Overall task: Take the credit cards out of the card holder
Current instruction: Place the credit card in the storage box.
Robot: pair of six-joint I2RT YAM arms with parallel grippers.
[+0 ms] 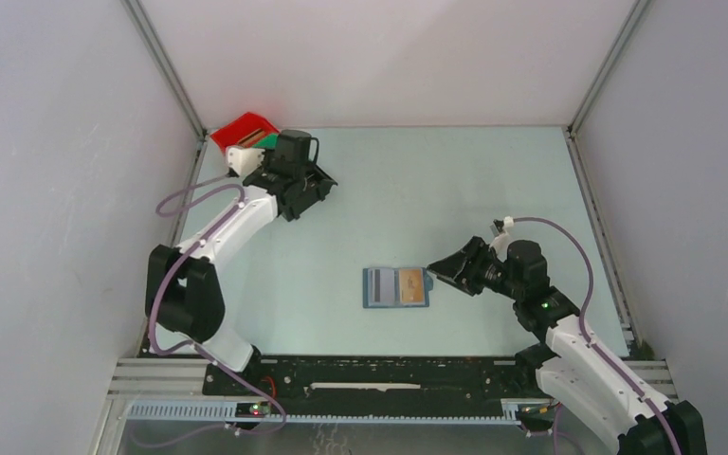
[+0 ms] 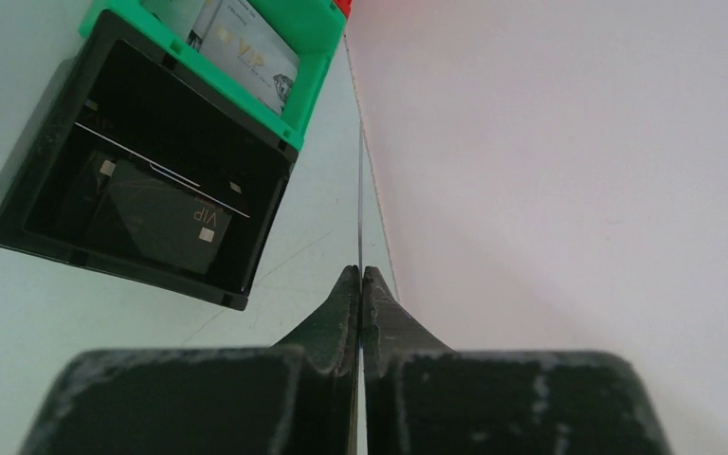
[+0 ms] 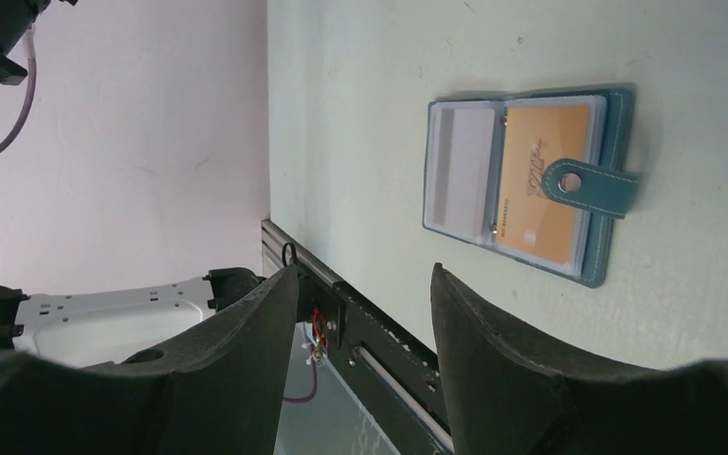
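Right claw (image 3: pixel 360 280) sits nearest the bases: partway open, nothing in it, hovering just beside the right edge of the wallet (image 3: pixel 620 123) with its tips aimed that way. Wallet lies open and flat mid-table, apart from both arms. A grey card (image 3: pixel 463 166) and an orange card (image 3: pixel 531 142) show in its sleeves, and the strap (image 3: pixel 588 182) sticks up and out from the right edge, clear of the orange one.

Way out in the far left corner, left claw (image 2: pixel 360 273) is pinched tight on what looks like a thin card (image 2: pixel 359 190) seen edge-on, poking straight out from the tips. It hangs over the table just beside the black bin (image 2: pixel 142 270). That bin has a dark card (image 2: pixel 166 223) in it, and the green bin (image 2: pixel 308 85) behind holds a silver card (image 2: pixel 246 52). Red bin (image 1: pixel 242 126) is farthest, and there's a brownish card in it.

So it looks like mid-job: at least three cards binned, one at drop-off, two to go. Next pull probably means catching a card edge low. Nothing pins the wallet down, so it could slide.
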